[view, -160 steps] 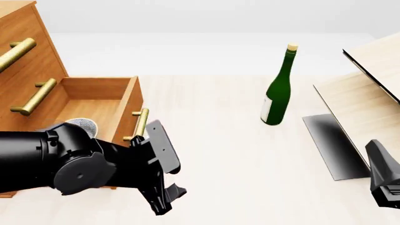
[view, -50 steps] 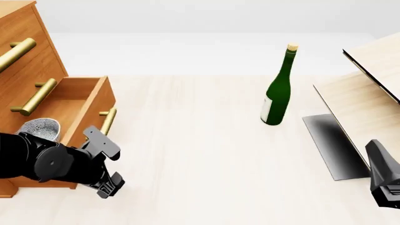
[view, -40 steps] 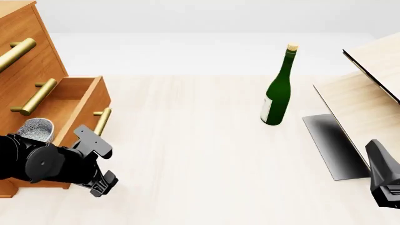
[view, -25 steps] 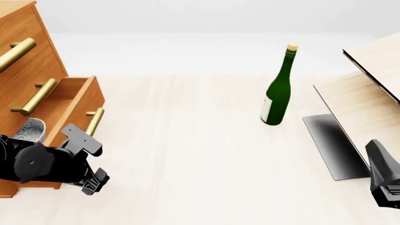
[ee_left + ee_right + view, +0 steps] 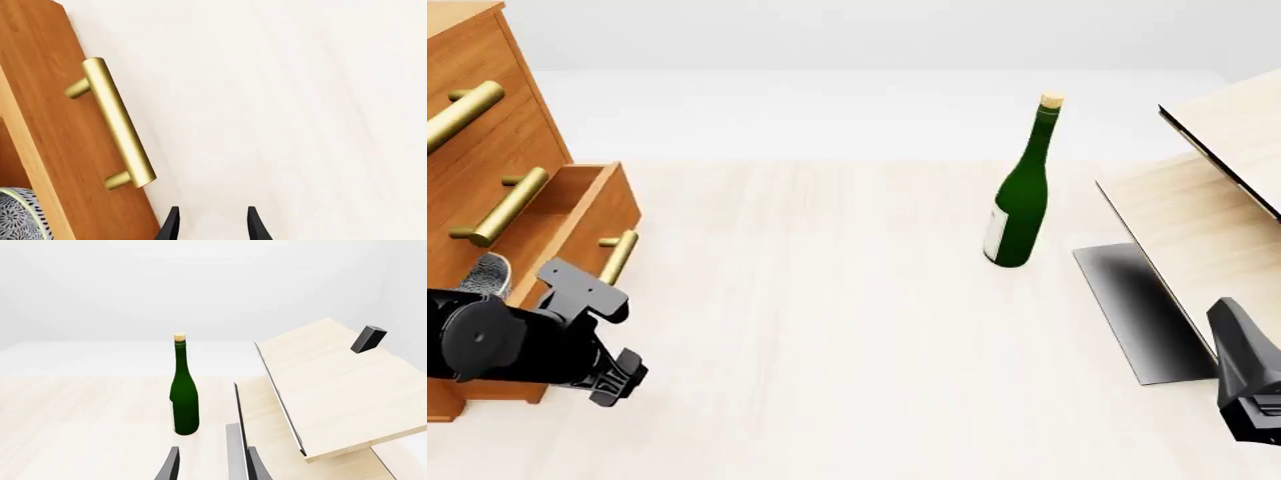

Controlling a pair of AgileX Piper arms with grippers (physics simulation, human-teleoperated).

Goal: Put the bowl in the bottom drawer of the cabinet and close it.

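Since a few seconds ago you have pushed the bottom drawer (image 5: 577,230) most of the way into the cabinet (image 5: 481,150); it now juts out only a little. Your left gripper (image 5: 210,225) sits just beside the drawer front near its brass handle (image 5: 115,122), jaws narrowly parted and holding nothing. The bowl (image 5: 487,275) rests inside the drawer. Your right gripper (image 5: 208,465) idles well apart, slightly open, facing the green bottle (image 5: 185,390).
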